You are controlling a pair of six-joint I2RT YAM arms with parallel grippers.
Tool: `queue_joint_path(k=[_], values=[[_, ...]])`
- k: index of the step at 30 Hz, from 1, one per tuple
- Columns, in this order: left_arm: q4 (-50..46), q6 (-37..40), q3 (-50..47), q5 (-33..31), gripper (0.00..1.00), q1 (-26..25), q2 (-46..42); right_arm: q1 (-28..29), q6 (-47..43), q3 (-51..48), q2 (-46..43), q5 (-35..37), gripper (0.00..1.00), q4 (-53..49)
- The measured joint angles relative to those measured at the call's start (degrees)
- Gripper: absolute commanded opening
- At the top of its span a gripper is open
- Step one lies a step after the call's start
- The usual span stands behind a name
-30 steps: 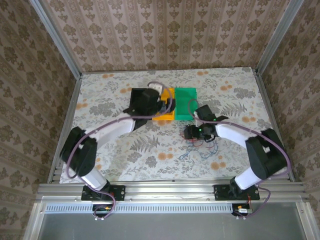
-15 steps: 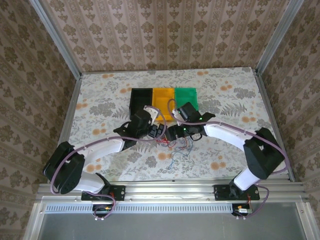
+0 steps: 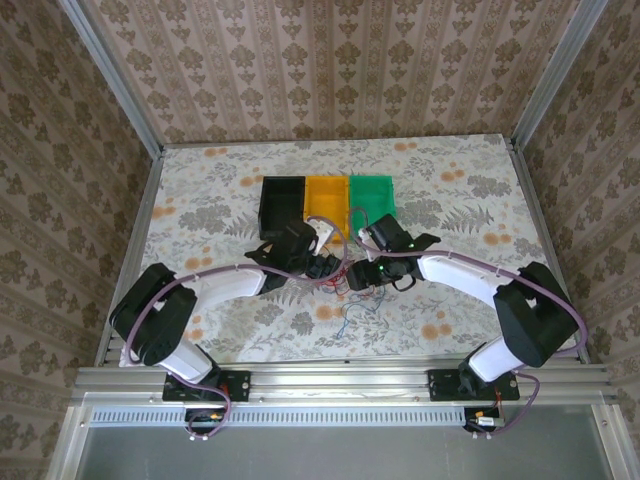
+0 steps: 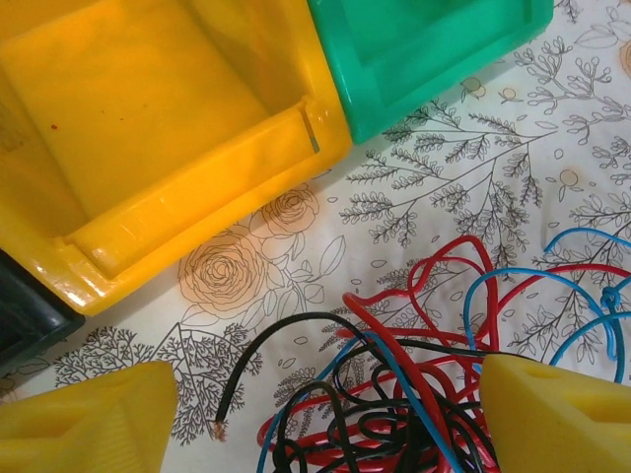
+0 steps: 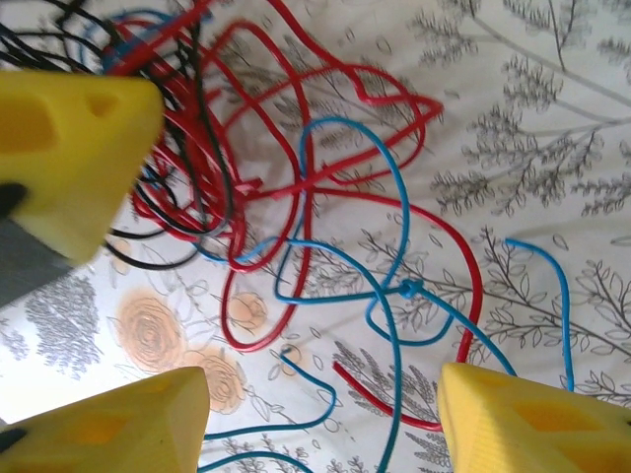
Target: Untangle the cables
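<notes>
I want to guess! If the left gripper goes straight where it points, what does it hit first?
Probably the cables: the red, black and blue tangle lies right ahead of the open left gripper, on the table. Depth is unclear.

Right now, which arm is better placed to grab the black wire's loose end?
Probably left: its open jaws straddle the thin black wire's bare end; the right arm's open jaws frame red and blue wire loops.

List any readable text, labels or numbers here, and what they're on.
None readable.
The yellow bin, green bin and black bin are plain.
The cables carry no print I can make out.
The cloth has only flower drawings.
</notes>
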Motion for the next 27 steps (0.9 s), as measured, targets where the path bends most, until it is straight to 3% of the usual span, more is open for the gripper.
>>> queue_joint_path(k=[4,8,10,12,14,17,27], values=[[0.52,-0.7,0.0,0.37,0.75,0.0,0.87,0.0,0.24,-0.59,0.57,0.0,0.52,-0.02],[1.42,-1.79,-0.02,1.01,0.6,0.0,2.43,0.0,1.14,-1.38,1.22,-0.02,0.12,1.07],[2.01,-2.8,-0.02,1.18,0.45,0.02,3.45,-0.02,1.49,-1.66,1.27,-0.07,0.02,1.33],[2.34,-3.56,0.0,1.18,0.25,0.07,4.94,-0.26,2.08,-1.68,1.11,0.04,0.0,1.44],[2.69,-4.76,0.0,0.92,0.12,0.24,6.08,-0.68,2.29,-1.68,0.04,0.13,0.0,1.29],[2.82,-6.12,0.0,-0.7,0.01,0.52,7.02,-2.16,3.26,-1.68,-4.68,0.61,0.0,1.03],[6.12,-11.26,-0.44,-2.78,0.0,2.54,7.23,-17.44,8.72,-0.28,-23.41,3.76,0.0,-1.66]])
